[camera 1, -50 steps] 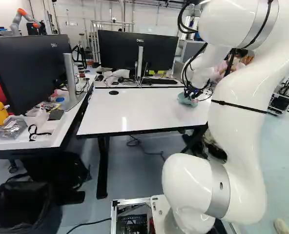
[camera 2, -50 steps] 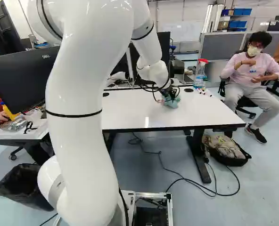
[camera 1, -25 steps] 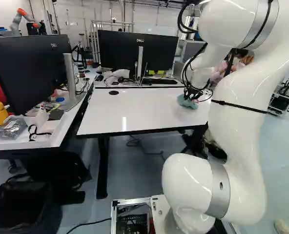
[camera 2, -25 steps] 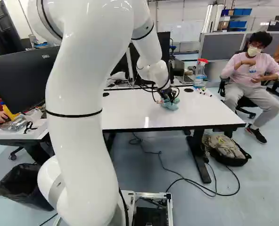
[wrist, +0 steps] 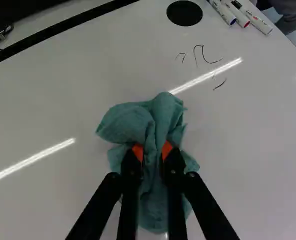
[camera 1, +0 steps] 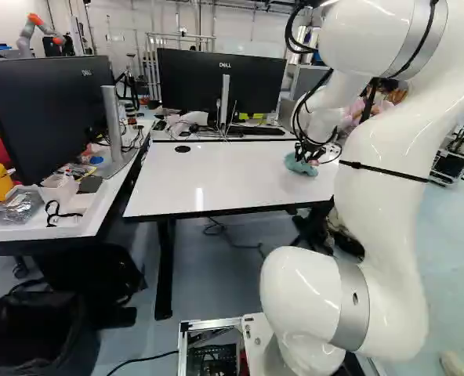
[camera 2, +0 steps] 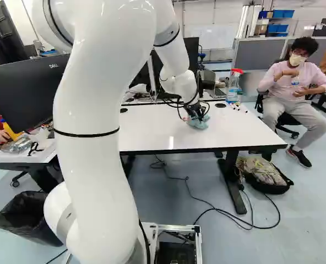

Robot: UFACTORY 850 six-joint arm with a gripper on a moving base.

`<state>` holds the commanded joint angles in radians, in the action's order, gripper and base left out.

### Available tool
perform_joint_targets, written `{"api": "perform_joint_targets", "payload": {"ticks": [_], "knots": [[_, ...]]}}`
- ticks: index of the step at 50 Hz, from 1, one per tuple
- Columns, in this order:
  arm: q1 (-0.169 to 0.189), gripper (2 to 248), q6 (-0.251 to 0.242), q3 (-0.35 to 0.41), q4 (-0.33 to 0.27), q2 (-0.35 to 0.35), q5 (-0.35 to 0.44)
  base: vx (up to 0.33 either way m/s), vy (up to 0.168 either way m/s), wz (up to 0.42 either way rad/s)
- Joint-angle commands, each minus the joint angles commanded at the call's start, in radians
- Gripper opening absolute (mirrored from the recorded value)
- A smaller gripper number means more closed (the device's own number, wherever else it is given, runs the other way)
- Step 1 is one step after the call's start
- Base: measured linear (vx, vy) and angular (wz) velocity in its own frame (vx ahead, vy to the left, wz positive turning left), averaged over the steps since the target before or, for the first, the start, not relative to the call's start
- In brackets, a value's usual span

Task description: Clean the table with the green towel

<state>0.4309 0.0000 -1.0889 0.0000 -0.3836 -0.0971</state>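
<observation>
Over the far right part of the white table [camera 1: 216,184], my gripper [camera 2: 196,115] holds the green towel [camera 2: 199,124] down at the tabletop. In the wrist view the gripper [wrist: 153,152] is shut on the bunched towel [wrist: 160,117], its orange pads pressing from both sides and folds spreading around the fingers. Black pen marks [wrist: 205,55] show on the white surface ahead of the towel. The towel's underside is hidden.
Several markers [wrist: 238,14] lie beyond the marks, near a black round cable cover [wrist: 184,13]. A spray bottle [camera 2: 233,87] stands by the table's far edge. Monitors [camera 1: 220,81] stand behind. Another robot [camera 1: 38,31] is far back. A person sits right of the table.
In the right base view the gripper and the towel in it have shifted slightly over the tabletop, and the towel's folds look different. The base has not moved.
</observation>
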Motion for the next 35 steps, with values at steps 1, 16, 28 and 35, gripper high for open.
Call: {"api": "perform_joint_targets", "payload": {"ticks": [1,16,28,35], "knots": [[0.0,59,0.0,0.0,0.0,0.0,0.0,0.0,0.0,0.0],[-0.001,59,0.0,-0.017,0.0,-0.014,0.0,0.0,0.0,0.0],[-0.001,59,0.0,-0.082,0.0,-0.063,0.0,0.0,0.0,0.0],[-0.007,59,0.0,-0.118,0.0,-0.091,0.0,0.0,0.0,0.0]]}}
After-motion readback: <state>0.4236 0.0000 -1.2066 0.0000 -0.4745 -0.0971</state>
